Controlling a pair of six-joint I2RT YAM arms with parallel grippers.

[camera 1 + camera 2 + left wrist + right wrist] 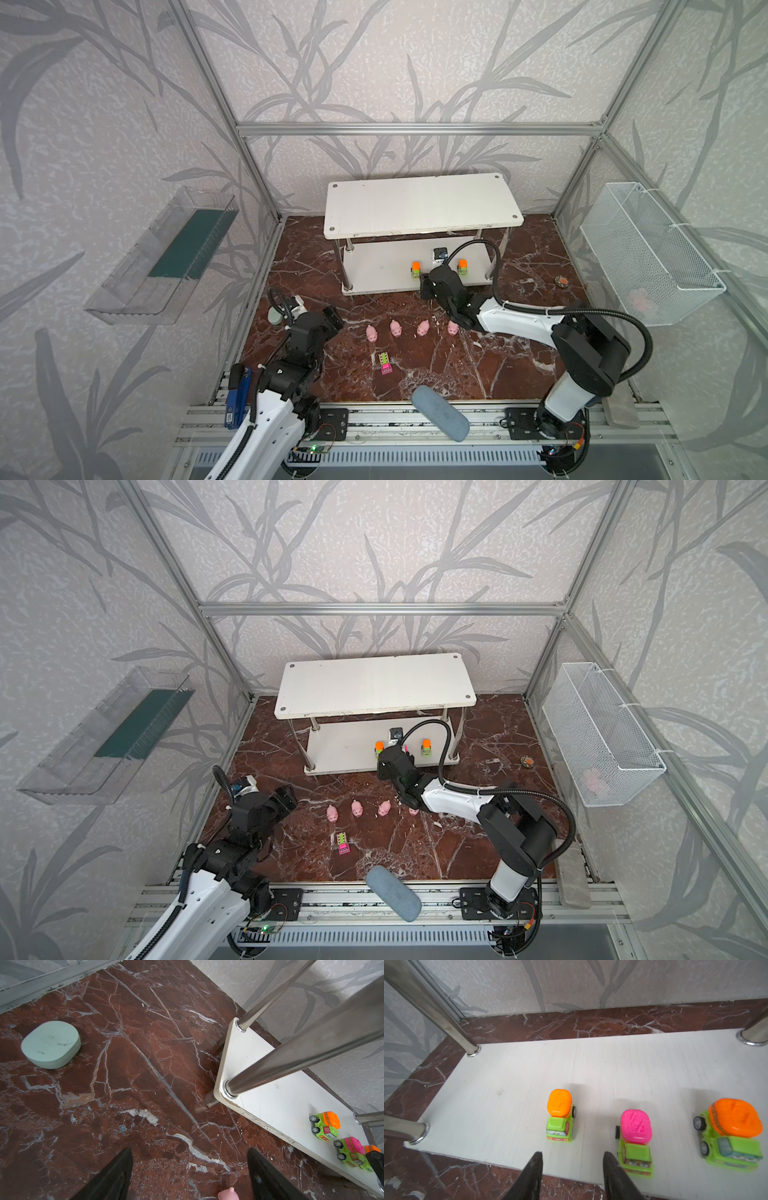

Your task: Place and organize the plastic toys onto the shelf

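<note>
- My right gripper (572,1155) sits at the front edge of the shelf's (508,1084) lower board. Its jaws stand partly apart and I see nothing between them.
- Three green trucks stand in a row on that lower board, close to its front edge. The first orange-topped truck (560,1115) is nearest the shelf's middle. The pink-topped truck (635,1140) comes next, and the second orange-topped truck (735,1132) is nearest the shelf's right posts.
- One right finger (609,1159) is just beside the pink-topped truck's cab. I cannot tell whether it touches.
- My left gripper (190,1151) hangs over the marble floor (145,1064) off the shelf's front left corner. Its jaws are spread wide and hold nothing.
- A row of four pink pigs (395,328) stands on the floor in front of the shelf, apart from it. In the top views my right arm covers part of the pig at the row's right end.
- The fourth truck (384,362), green with a pink part, lies on the floor farther from the shelf than the pigs.
- A pale-green oval block (51,1045) rests on the floor well off the shelf's left end.
</note>
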